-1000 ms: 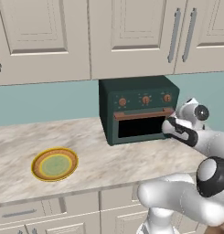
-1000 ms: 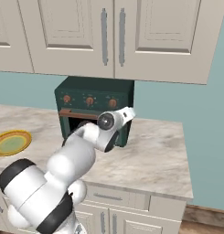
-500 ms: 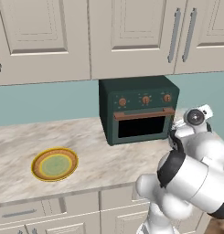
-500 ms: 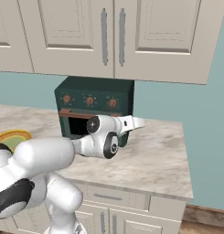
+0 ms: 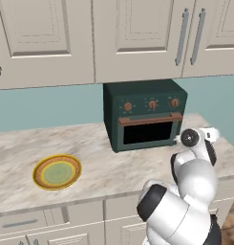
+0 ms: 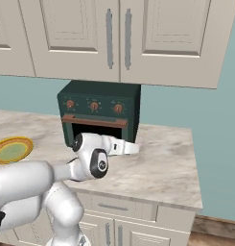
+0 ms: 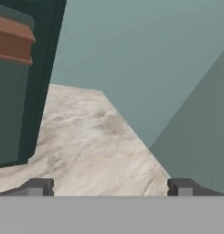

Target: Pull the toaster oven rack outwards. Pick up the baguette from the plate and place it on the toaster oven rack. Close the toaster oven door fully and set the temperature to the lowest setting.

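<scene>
The dark green toaster oven [image 5: 144, 115] stands at the back of the counter with its door [image 5: 149, 131] shut and the reddish-brown handle [image 5: 149, 118] along the door's top edge. The rack is hidden behind the door. Three orange-brown knobs [image 5: 152, 104] sit above it. The plate [image 5: 57, 171] lies bare on the counter to the left, and the baguette is out of view. My gripper [image 5: 214, 133] hangs to the right of the oven's front, apart from it, pointing toward the right wall. The hand view shows my gripper [image 7: 109, 187] open and holding nothing, with the oven's handle [image 7: 10, 43] at the left edge.
The marble counter [image 7: 95, 141] runs on to the right of the oven up to a teal wall [image 7: 145, 55]. Cream wall cabinets [image 5: 128, 38] hang above the oven. The counter's front edge [image 6: 152, 197] lies just under my arm.
My gripper has drawn away from the oven's front and swung to the right. Its jaws have spread wider. The oven and plate have not moved.
</scene>
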Controlling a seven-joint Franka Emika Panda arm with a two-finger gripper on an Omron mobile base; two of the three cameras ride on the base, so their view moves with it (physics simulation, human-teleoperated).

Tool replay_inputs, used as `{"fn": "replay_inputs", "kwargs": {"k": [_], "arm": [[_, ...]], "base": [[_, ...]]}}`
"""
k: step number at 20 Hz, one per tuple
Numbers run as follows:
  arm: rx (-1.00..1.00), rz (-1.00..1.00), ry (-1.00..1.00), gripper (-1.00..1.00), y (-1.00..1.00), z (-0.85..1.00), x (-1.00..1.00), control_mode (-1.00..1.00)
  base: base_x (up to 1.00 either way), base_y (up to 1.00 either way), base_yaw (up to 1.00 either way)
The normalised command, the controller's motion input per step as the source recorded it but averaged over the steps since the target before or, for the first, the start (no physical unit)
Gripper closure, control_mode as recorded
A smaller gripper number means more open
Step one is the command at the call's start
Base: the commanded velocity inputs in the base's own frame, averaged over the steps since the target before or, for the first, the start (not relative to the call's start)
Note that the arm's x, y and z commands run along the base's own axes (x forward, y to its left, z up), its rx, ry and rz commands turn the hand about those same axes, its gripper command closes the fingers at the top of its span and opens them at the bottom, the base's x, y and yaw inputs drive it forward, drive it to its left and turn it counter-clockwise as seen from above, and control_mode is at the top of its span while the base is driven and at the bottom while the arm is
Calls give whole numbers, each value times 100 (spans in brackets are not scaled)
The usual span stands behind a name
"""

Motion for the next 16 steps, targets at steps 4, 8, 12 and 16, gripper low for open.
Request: {"fn": "replay_inputs", "kwargs": {"k": [4, 8, 12, 16], "arm": [[5, -5, 14, -100, -9, 100, -12, -100], [3, 0, 1, -100, -16, 100, -28, -100], [28, -14, 0, -100, -15, 96, -58, -100], [37, -46, 0, -100, 11, 97, -83, -100]], "base": [[0, 0, 0], [0, 0, 0], [0, 0, 0], [0, 0, 0]]}}
